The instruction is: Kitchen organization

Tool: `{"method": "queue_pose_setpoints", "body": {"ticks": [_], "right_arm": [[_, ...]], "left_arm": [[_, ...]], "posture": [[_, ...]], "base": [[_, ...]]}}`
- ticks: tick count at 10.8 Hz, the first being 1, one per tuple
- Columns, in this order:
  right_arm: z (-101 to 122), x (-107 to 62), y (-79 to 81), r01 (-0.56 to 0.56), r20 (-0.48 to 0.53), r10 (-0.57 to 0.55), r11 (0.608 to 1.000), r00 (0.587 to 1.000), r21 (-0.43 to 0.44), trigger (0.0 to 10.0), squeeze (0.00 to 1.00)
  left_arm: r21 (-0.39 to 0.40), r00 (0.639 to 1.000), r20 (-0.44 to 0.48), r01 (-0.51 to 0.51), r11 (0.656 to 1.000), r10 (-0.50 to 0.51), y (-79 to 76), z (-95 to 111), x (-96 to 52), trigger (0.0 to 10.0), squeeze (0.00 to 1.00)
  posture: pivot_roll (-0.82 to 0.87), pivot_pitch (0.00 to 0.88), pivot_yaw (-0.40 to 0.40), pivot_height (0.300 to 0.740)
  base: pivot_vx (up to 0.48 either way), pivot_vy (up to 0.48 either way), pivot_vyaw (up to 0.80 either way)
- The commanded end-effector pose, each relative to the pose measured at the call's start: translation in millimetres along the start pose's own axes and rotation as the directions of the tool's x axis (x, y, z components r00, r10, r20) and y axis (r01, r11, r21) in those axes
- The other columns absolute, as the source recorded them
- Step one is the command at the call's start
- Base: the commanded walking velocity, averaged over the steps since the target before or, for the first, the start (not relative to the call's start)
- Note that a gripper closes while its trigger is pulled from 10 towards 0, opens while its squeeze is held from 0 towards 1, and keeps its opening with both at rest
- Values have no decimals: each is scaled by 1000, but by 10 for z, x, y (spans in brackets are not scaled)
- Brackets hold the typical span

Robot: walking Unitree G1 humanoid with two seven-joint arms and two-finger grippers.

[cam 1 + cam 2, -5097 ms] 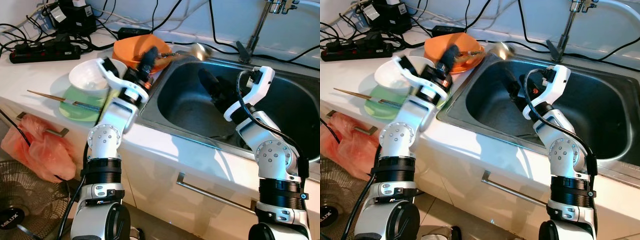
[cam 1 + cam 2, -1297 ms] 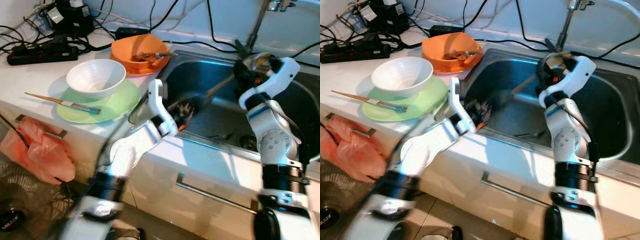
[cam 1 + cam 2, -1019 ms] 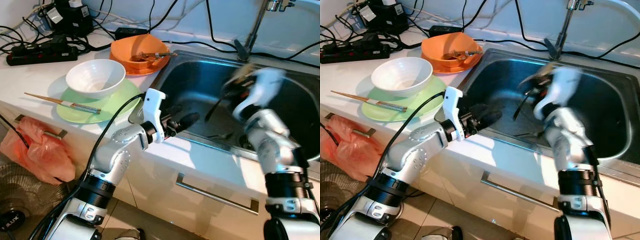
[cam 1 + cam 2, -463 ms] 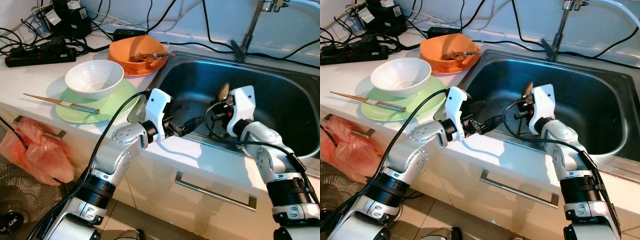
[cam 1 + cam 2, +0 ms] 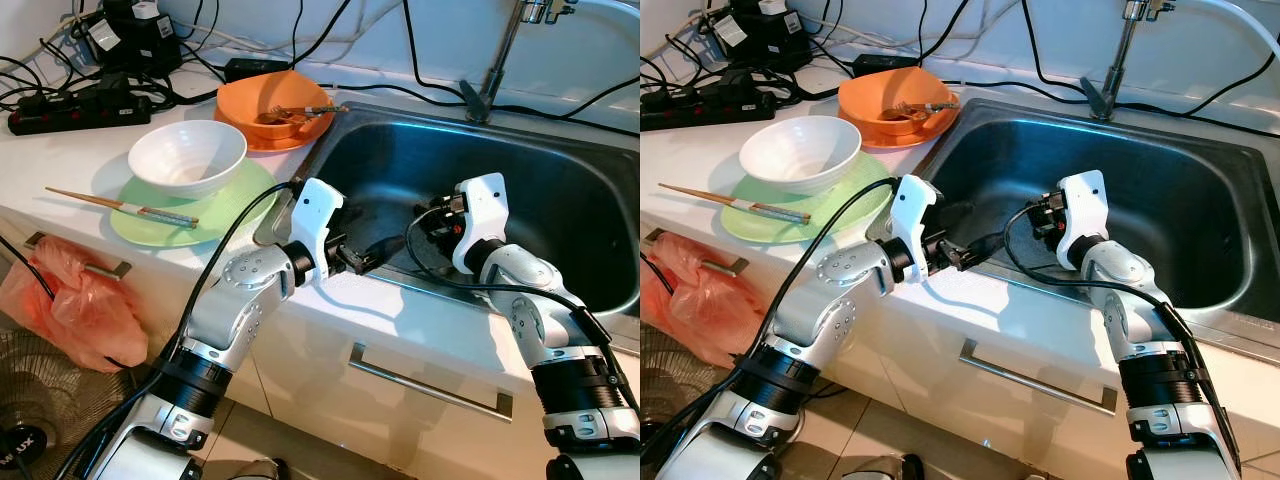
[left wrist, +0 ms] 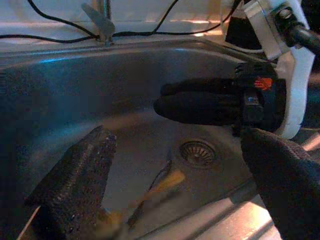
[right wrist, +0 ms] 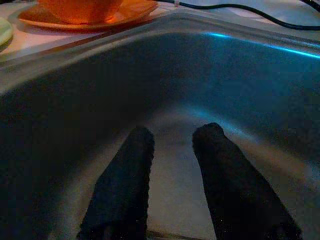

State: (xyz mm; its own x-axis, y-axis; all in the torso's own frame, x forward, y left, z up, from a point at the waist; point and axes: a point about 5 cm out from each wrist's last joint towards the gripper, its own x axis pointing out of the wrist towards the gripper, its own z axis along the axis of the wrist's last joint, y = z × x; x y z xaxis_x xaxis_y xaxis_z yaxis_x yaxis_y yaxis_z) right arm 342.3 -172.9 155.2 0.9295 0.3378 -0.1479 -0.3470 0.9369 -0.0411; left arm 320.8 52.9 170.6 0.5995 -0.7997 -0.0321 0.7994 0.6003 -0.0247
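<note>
My left gripper (image 5: pixel 375 255) hangs over the front left rim of the steel sink (image 5: pixel 560 170), its fingers wide open and holding nothing. My right gripper (image 5: pixel 432 215) is inside the sink, pointing left, open and holding nothing (image 7: pixel 172 150). In the left wrist view a blurred yellowish wooden utensil (image 6: pixel 150 192) lies on the sink floor near the drain (image 6: pixel 198 151). On the counter to the left stand an orange bowl (image 5: pixel 275 100) with a spoon in it, and a white bowl (image 5: pixel 187 158) on a green plate (image 5: pixel 225 205) with chopsticks (image 5: pixel 120 205) across it.
A faucet (image 5: pixel 495 65) rises behind the sink. A power strip (image 5: pixel 70 105) and black cables crowd the back of the counter. A red plastic bag (image 5: pixel 75 300) hangs at the counter's left front. A cabinet handle (image 5: pixel 430 375) runs below the sink.
My right arm swung down from near the faucet into the sink. The brown utensil it held half a second ago has left its fingers. My left arm moved down and sideways.
</note>
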Motion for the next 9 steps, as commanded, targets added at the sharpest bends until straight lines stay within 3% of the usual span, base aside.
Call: {"method": "queue_pose_setpoints", "body": {"ticks": [1, 3, 4, 5, 6, 7, 9], "right_arm": [[78, 5, -4, 10, 43, -10, 1000, 999, -15, 10000, 1000], [291, -18, -44, 36, 154, -46, 997, 987, 67, 10000, 1000], [345, -35, -30, 18, 169, -34, 995, 985, 97, 10000, 1000], [381, -51, 14, -17, 192, -4, 994, 981, 105, 10000, 1000], [369, -58, 33, -23, 194, 3, 995, 981, 102, 10000, 1000], [347, -63, 36, -23, 188, 4, 994, 982, 103, 10000, 1000], [335, -71, 40, -29, 184, 8, 993, 983, 110, 10000, 1000]], "left_arm": [[26, 999, 11, -34, 999, 34, 42, 31, -35, 10000, 1000], [110, 984, 78, -171, 979, 163, 119, 146, -112, 10000, 1000], [150, 960, 140, -264, 953, 243, 149, 208, -166, 10000, 1000], [131, 917, 200, -375, 918, 346, 196, 228, -252, 10000, 1000], [183, 872, 240, -472, 862, 426, 243, 224, -348, 10000, 1000], [167, 814, 282, -562, 810, 507, 300, 267, -440, 10000, 1000], [121, 764, 314, -622, 774, 564, 334, 327, -507, 10000, 1000]], "posture": [[3, 49, 46, 740], [5, 48, 45, 740], [8, 49, 43, 740], [10, 51, 42, 740], [11, 50, 40, 740], [16, 49, 35, 740], [21, 50, 32, 740]], "base": [[0, 0, 0], [0, 0, 0], [0, 0, 0], [0, 0, 0], [0, 0, 0], [0, 0, 0], [0, 0, 0]]}}
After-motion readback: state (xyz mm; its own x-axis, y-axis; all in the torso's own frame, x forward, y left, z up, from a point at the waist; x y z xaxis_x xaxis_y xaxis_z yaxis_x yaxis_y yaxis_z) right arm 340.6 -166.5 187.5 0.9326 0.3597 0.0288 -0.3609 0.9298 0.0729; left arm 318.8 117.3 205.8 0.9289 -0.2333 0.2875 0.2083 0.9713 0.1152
